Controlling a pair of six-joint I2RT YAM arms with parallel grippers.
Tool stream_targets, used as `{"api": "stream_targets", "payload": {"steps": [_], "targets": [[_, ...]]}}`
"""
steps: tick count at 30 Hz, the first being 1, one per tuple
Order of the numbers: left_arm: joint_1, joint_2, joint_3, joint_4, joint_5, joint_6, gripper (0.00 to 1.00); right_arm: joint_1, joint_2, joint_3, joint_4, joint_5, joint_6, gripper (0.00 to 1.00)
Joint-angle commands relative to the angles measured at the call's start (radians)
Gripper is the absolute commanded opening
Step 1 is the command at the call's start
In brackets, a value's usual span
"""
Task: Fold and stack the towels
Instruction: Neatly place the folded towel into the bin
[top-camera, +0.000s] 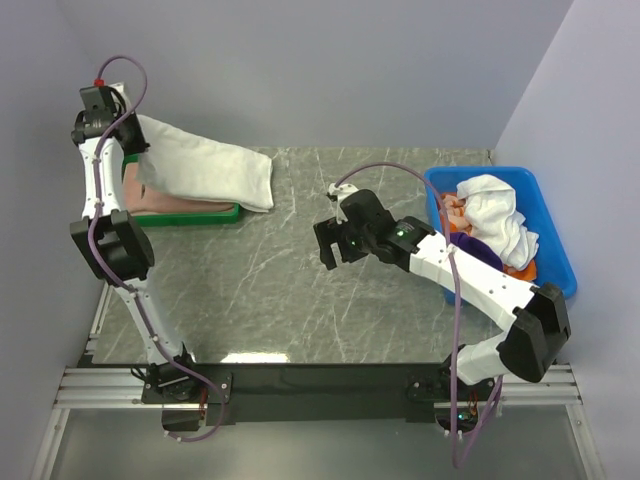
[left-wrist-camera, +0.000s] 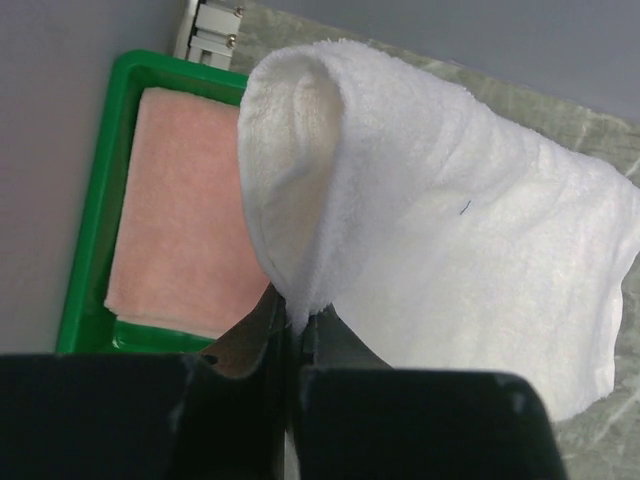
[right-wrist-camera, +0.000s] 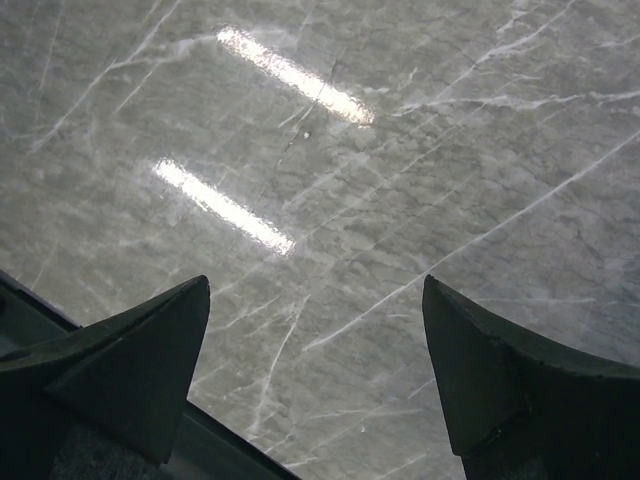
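A folded white towel (top-camera: 205, 170) hangs from my left gripper (top-camera: 128, 140) at the far left, its free end resting on the table past the green tray (top-camera: 225, 213). In the left wrist view the left gripper (left-wrist-camera: 296, 320) is shut on a corner of this white towel (left-wrist-camera: 430, 220), held above a folded salmon-pink towel (left-wrist-camera: 185, 210) lying in the green tray (left-wrist-camera: 88, 250). My right gripper (top-camera: 325, 243) is open over bare marble mid-table; the right wrist view shows the right gripper (right-wrist-camera: 315, 300) with nothing between its fingers. More towels, white (top-camera: 495, 215), purple and orange, lie crumpled in the blue bin (top-camera: 545, 225).
The blue bin stands at the right edge of the table. The green tray sits by the left wall. Grey walls close in the back and both sides. The black base rail (top-camera: 320, 385) runs along the near edge.
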Motion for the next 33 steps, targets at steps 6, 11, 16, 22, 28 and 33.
{"api": "stream_targets", "payload": {"steps": [6, 11, 16, 22, 28, 33], "targets": [[0.035, 0.008, 0.073, 0.062, 0.044, 0.124, 0.01, 0.010, 0.044, 0.087, -0.052, -0.025, 0.000, 0.91], [0.063, 0.026, 0.087, 0.054, -0.026, 0.141, 0.01, 0.021, 0.067, 0.115, -0.065, -0.023, -0.005, 0.91], [0.072, 0.030, 0.105, 0.065, -0.052, 0.167, 0.01, 0.035, 0.097, 0.124, -0.077, -0.013, 0.004, 0.91], [0.072, 0.048, 0.127, 0.052, -0.074, 0.193, 0.00, 0.073, 0.131, 0.153, -0.095, 0.021, 0.006, 0.92], [0.075, 0.059, 0.119, 0.043, -0.112, 0.210, 0.00, 0.087, 0.154, 0.173, -0.107, 0.027, 0.000, 0.92], [0.077, 0.057, 0.102, 0.051, -0.146, 0.204, 0.01, 0.094, 0.166, 0.184, -0.109, 0.030, -0.002, 0.92]]}}
